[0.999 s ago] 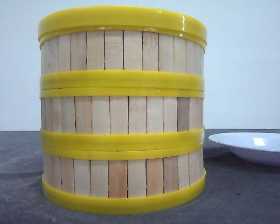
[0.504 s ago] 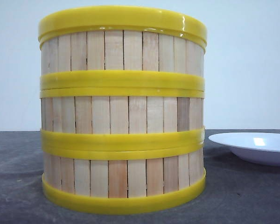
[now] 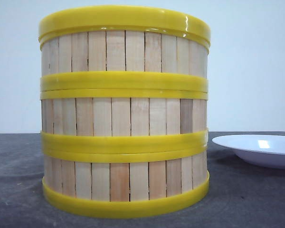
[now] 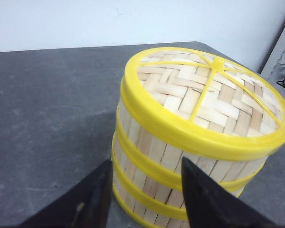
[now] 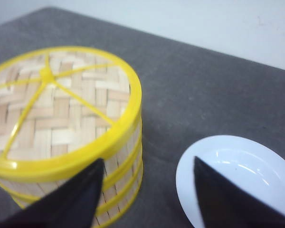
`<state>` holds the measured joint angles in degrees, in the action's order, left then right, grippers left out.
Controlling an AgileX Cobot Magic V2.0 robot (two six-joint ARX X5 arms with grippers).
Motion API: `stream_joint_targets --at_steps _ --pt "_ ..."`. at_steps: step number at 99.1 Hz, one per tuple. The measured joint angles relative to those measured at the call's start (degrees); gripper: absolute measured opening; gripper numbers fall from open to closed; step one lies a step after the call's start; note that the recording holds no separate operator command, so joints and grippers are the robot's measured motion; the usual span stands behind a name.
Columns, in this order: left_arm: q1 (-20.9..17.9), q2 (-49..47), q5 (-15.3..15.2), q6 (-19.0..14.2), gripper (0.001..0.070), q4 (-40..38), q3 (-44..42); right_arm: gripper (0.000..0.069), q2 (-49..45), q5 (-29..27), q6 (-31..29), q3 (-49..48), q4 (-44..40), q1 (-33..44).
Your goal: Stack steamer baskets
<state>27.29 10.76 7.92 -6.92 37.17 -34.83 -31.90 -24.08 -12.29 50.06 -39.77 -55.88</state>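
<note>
Three steamer baskets stand stacked in one column on the table: the top one [image 3: 123, 50], the middle one [image 3: 123, 116] and the bottom one [image 3: 123, 180]. The column's top face [image 4: 204, 99] is woven bamboo crossed by thin yellow spokes. My left gripper [image 4: 146, 166] is open and holds nothing. It hovers beside the stack's wall [image 4: 152, 152], apart from it. My right gripper [image 5: 148, 161] is also open and holds nothing. It hangs between the stack [image 5: 126, 156] and the plate. Neither gripper shows in the front view.
A white plate [image 3: 261, 149] lies on the dark grey table [image 3: 247, 199] to the right of the stack, and it also shows as the plate [image 5: 237, 175] in the right wrist view. A pale wall stands behind the table.
</note>
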Motion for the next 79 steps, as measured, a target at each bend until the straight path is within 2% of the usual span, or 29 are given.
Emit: stream_joint_targets --at_steps 4,7,17,79 --pt "0.0 0.0 -0.02 -0.04 0.0135 0.0 0.0 0.0142 0.0 0.0 0.02 0.0 0.22 0.0" --pt "0.0 0.0 -0.02 -0.15 0.0091 -0.04 0.0 0.0093 0.0 0.0 0.02 0.0 0.22 0.0" --pt "0.0 0.0 -0.04 -0.15 0.0034 -0.09 0.0 0.0025 0.0 0.0 0.0 0.0 0.2 0.0" --pt "0.0 0.0 -0.04 -0.15 0.0026 -0.09 0.0 0.0008 0.0 0.0 0.0 0.0 0.2 0.0"
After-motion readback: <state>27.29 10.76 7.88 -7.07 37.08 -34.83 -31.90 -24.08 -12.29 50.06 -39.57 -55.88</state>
